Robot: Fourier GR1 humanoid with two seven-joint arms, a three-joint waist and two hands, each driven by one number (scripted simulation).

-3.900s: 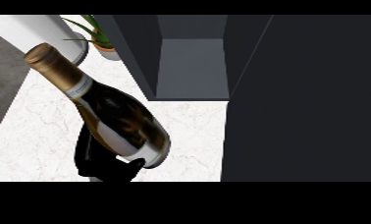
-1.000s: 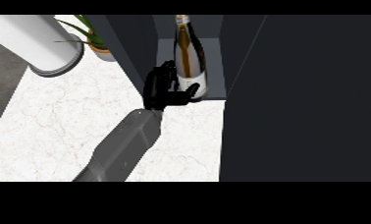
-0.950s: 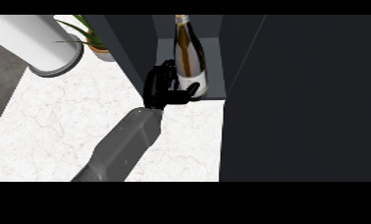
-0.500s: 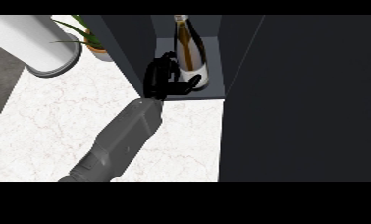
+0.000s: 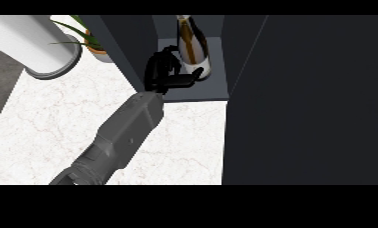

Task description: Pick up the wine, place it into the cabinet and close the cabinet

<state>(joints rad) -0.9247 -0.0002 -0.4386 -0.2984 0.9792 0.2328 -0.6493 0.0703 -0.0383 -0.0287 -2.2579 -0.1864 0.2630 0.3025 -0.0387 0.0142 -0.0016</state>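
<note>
Wine bottle [image 5: 193,47] stands upright inside the open cabinet [image 5: 212,91], left hand [image 5: 164,69] released just beside it; next, withdraw and swing the door [image 5: 310,102] shut

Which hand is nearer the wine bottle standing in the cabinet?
Left. The left hand is close beside the wine bottle, at the view's left of its base, inside the open cabinet. The right hand is not in view.

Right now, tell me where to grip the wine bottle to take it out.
Take the wine bottle round its wide lower body, from the cabinet's open front and slightly left, where the left hand is. It stands upright; the cabinet walls close off both sides.
</note>
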